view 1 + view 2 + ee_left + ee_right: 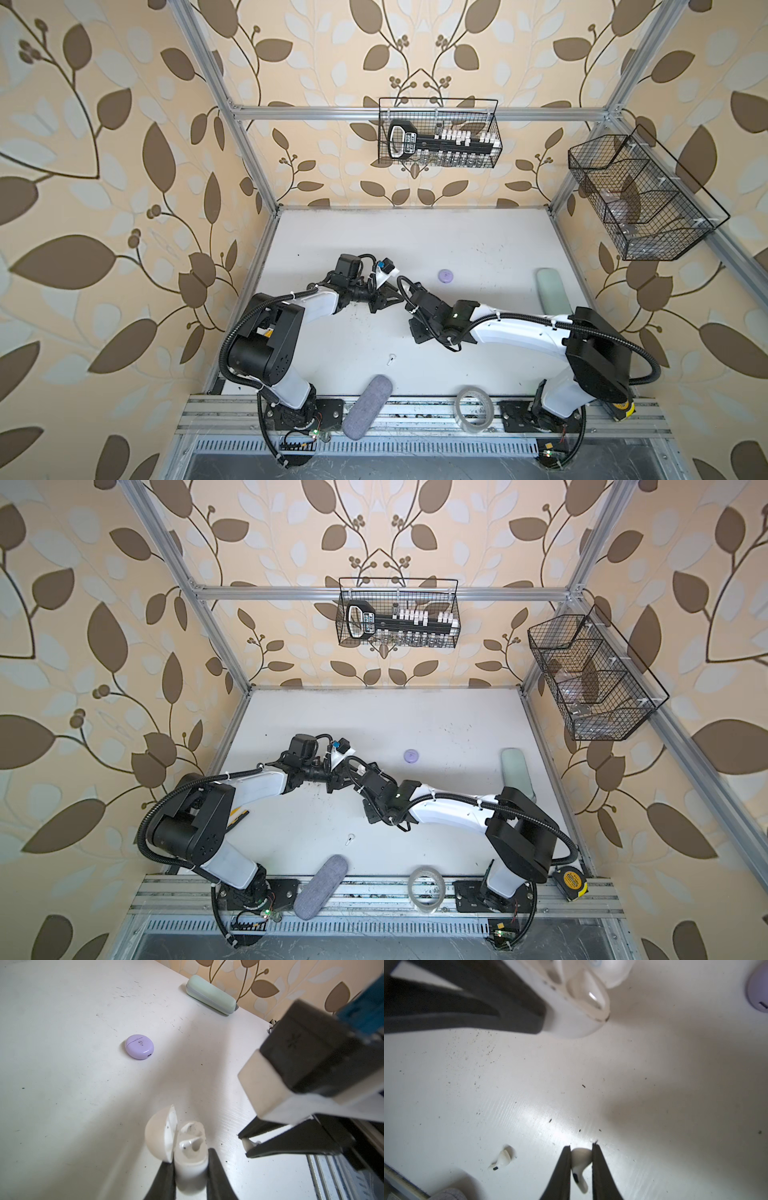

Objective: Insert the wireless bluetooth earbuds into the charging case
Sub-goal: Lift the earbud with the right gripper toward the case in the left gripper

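My left gripper (189, 1156) is shut on the white charging case (190, 1165), with a finger on each side of its body. The case's lid (160, 1136) stands open and its wells show. My right gripper (581, 1147) is shut on a white earbud (580, 1159), which it holds just above the table a short way from the case. This gripper (244, 1142) also shows in the left wrist view, beside the case. A second white earbud (391, 359) lies loose on the table nearer the front. A closed lilac case (446, 276) sits behind the grippers.
A pale green pouch (550, 291) lies by the right wall. A grey pouch (368, 405) and a tape roll (473, 409) rest on the front rail, and a tape measure (571, 881) sits at its right end. Wire baskets (440, 133) hang on the walls.
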Robot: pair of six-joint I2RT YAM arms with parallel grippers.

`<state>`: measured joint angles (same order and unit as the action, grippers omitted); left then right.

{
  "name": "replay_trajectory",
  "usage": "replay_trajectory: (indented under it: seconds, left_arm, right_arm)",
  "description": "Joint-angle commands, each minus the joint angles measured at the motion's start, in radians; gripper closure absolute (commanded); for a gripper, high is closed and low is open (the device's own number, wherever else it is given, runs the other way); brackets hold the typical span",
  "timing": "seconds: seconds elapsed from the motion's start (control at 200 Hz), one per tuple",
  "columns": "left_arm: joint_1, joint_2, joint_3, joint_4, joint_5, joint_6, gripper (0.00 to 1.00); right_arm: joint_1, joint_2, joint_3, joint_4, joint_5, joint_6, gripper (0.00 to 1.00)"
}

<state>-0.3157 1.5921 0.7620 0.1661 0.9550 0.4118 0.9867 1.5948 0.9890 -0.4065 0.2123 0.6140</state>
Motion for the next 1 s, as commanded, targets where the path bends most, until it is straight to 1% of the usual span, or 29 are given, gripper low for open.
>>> replay_trajectory:
  seconds: [0.0, 0.22, 0.445, 0.525, 0.77, 0.995]
  left_arm:
    - [-0.021, -0.047, 0.064, -0.06, -0.003, 0.02, 0.92]
    - [-0.086, -0.06, 0.111, -0.063, -0.021, -0.048, 0.93]
    - [-0.149, -0.077, 0.093, -0.006, -0.036, -0.128, 0.92]
    - [-0.166, -0.082, 0.083, 0.008, -0.045, -0.136, 0.92]
    - [-0.171, -0.077, 0.058, 0.044, -0.035, -0.164, 0.92]
    - [-0.17, -0.087, 0.036, 0.061, -0.029, -0.167, 0.91]
  right_arm:
    - [-0.019, -0.057, -0.036, 0.01, 0.024, 0.018, 0.84]
    - [-0.085, -0.196, -0.116, 0.048, -0.017, 0.022, 0.83]
    - [-0.149, -0.308, -0.19, 0.078, -0.062, 0.03, 0.83]
    - [-0.165, -0.338, -0.201, 0.078, -0.065, 0.03, 0.82]
    - [-0.195, -0.39, -0.208, 0.098, -0.062, 0.035, 0.82]
    - [-0.207, -0.4, -0.219, 0.17, -0.058, 0.06, 0.82]
